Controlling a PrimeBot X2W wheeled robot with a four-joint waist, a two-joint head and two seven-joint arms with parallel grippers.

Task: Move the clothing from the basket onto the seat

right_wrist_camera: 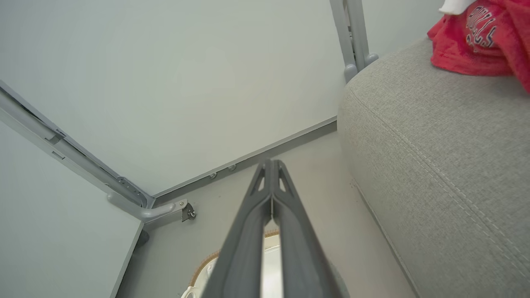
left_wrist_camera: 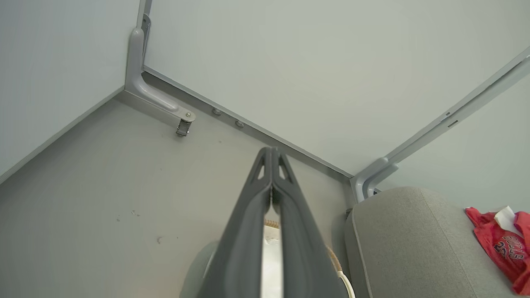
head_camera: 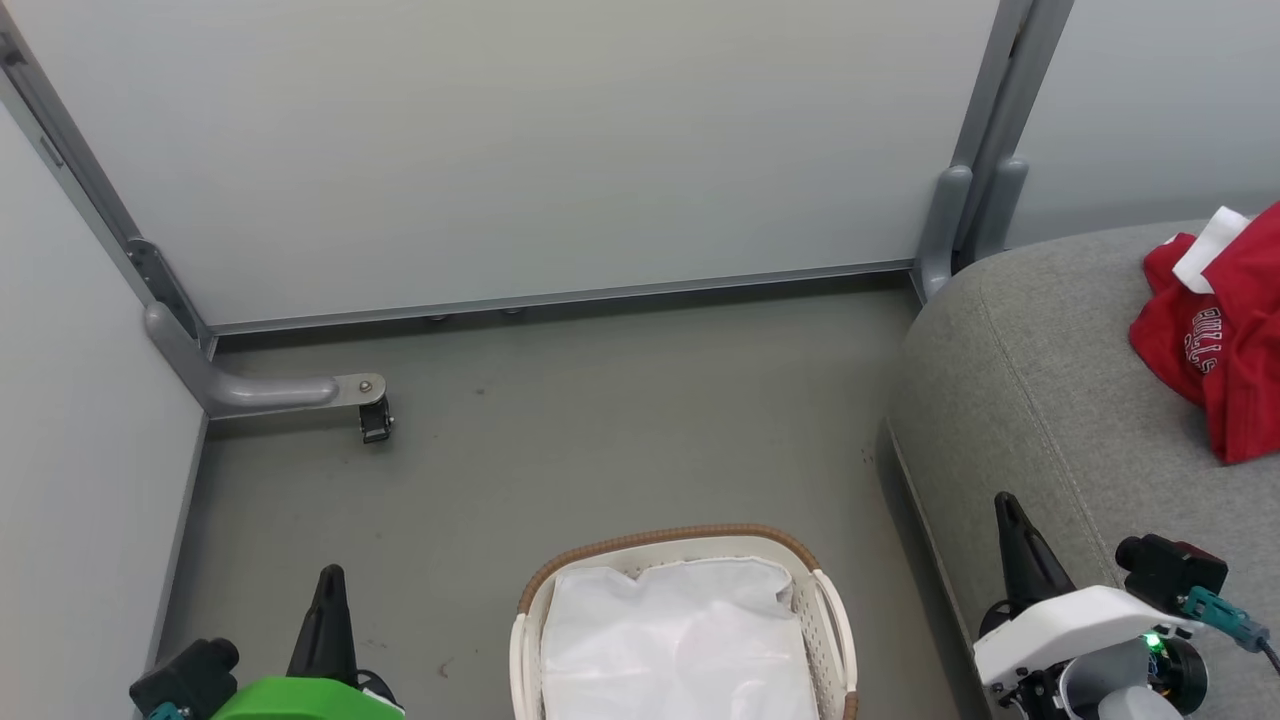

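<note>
The red clothing (head_camera: pixel 1225 335), a jersey with white trim and "BULLS" lettering, lies bunched on the grey seat (head_camera: pixel 1030 390) at the right; I also see the clothing (left_wrist_camera: pixel 501 246) in the left wrist view and the clothing (right_wrist_camera: pixel 482 39) in the right wrist view. The white basket (head_camera: pixel 835 625) with a brown woven rim stands on the floor at bottom centre, holding just its white cloth liner (head_camera: pixel 675 640). My left gripper (head_camera: pixel 331 575) is shut and empty, left of the basket. My right gripper (head_camera: pixel 1004 500) is shut and empty, over the seat's left edge.
Pale partition panels on grey metal frames close in the grey floor (head_camera: pixel 560 440) at the back and left. A grey foot bracket with a small caster (head_camera: pixel 375 420) juts out at the back left. A second panel foot (head_camera: pixel 945 230) stands beside the seat's far corner.
</note>
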